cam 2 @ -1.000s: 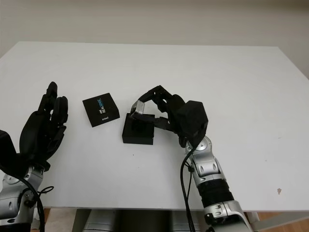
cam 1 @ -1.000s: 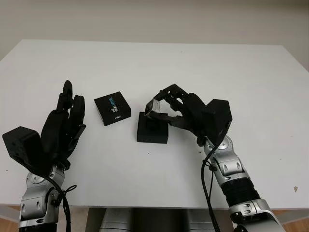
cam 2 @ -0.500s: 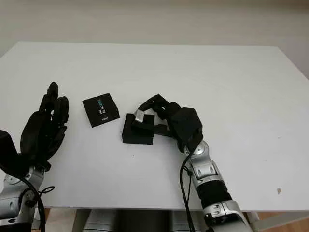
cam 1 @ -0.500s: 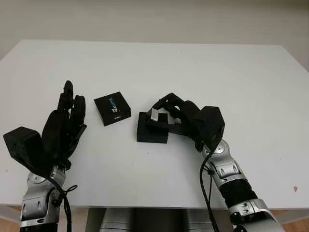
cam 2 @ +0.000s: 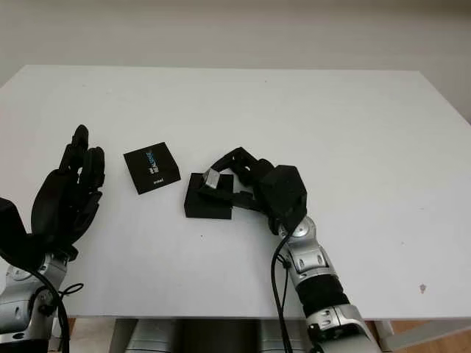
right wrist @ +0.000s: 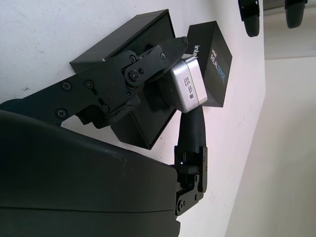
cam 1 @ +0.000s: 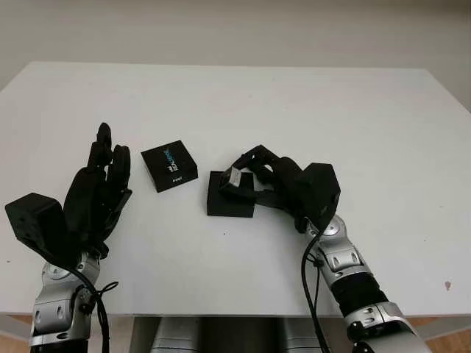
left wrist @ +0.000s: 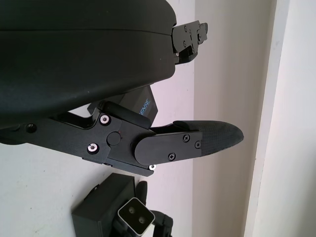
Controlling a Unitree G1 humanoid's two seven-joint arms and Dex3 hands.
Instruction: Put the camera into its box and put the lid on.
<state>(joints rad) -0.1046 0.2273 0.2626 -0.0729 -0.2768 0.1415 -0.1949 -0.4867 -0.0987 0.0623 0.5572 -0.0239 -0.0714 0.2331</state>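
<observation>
My right hand (cam 1: 246, 179) is shut on the small silver camera (cam 1: 231, 177) and holds it low over the open black box (cam 1: 229, 204) at the table's middle. In the right wrist view the camera (right wrist: 190, 85) sits between the fingers (right wrist: 129, 74), just above the box (right wrist: 132, 123). The black lid (cam 1: 169, 165) with blue lettering lies flat just left of the box, also seen in the right wrist view as the lid (right wrist: 214, 61). My left hand (cam 1: 99, 187) is open, raised above the table's left side, apart from the lid.
The white table (cam 1: 309, 110) stretches wide behind and to the right. Its front edge runs near my forearms. A pale wall rises beyond the far edge.
My right hand has lowered the camera down toward the box and shifted slightly left. The left hand and the lid have stayed in place.
</observation>
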